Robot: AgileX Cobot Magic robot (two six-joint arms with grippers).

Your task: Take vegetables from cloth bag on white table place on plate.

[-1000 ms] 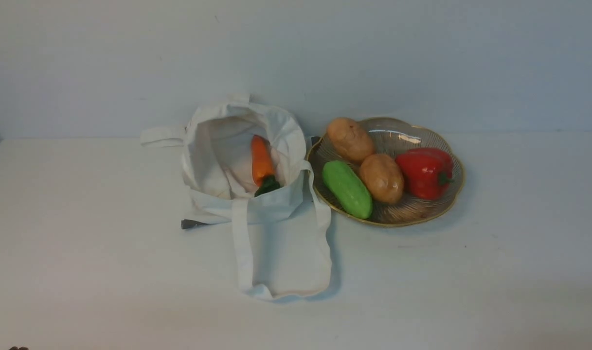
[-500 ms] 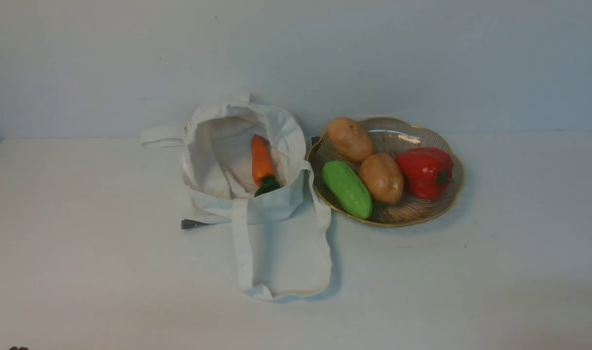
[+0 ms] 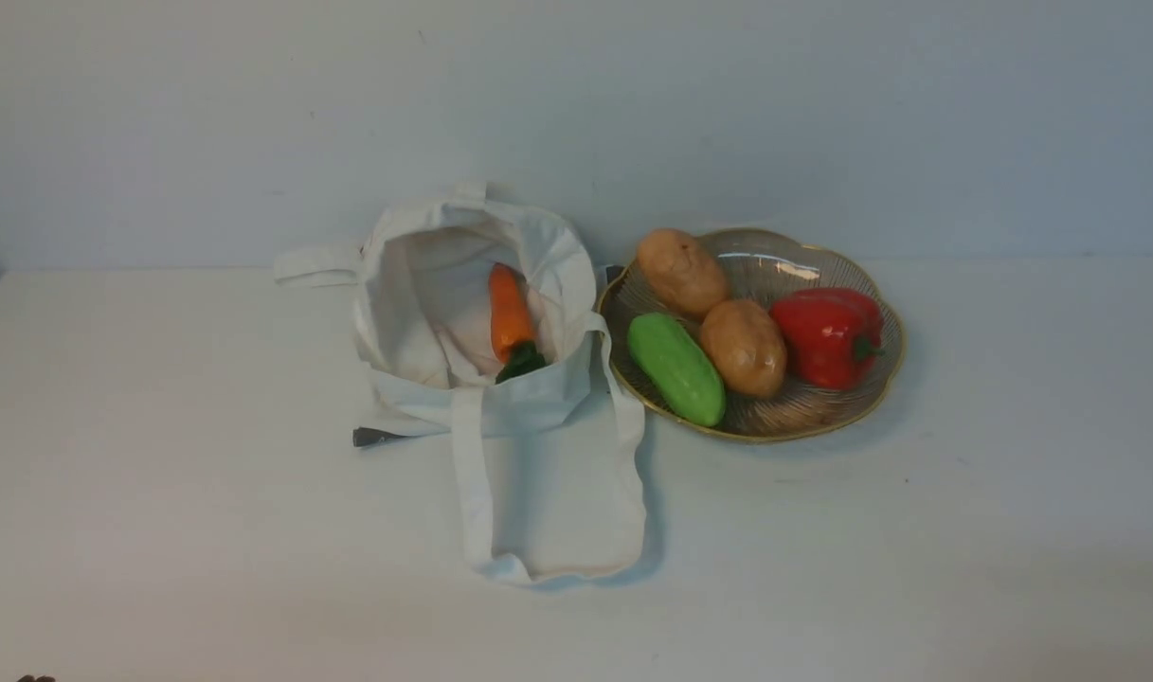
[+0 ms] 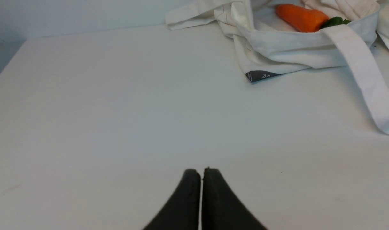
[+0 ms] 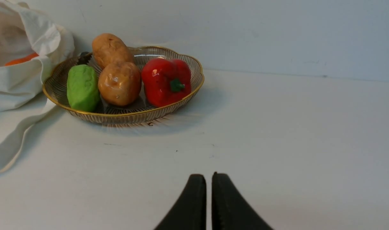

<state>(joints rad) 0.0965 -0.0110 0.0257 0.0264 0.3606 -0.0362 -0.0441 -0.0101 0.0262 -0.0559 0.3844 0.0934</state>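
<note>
Only the carrot (image 3: 508,311) lies in the cloth bag (image 3: 462,313), beside the plate (image 3: 822,417)

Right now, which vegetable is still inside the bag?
The orange carrot, lying in the open cloth bag; both potatoes, cucumber and pepper are on the plate.

Soft cloth bag (image 3: 500,379), ribbed glass plate (image 3: 822,417), matte table (image 3: 159,474).

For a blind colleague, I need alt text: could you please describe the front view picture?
An open white cloth bag with an orange carrot inside stands on a white table. To its right a gold-rimmed glass plate holds two potatoes, a green cucumber and a red pepper. No gripper is visible.
</note>
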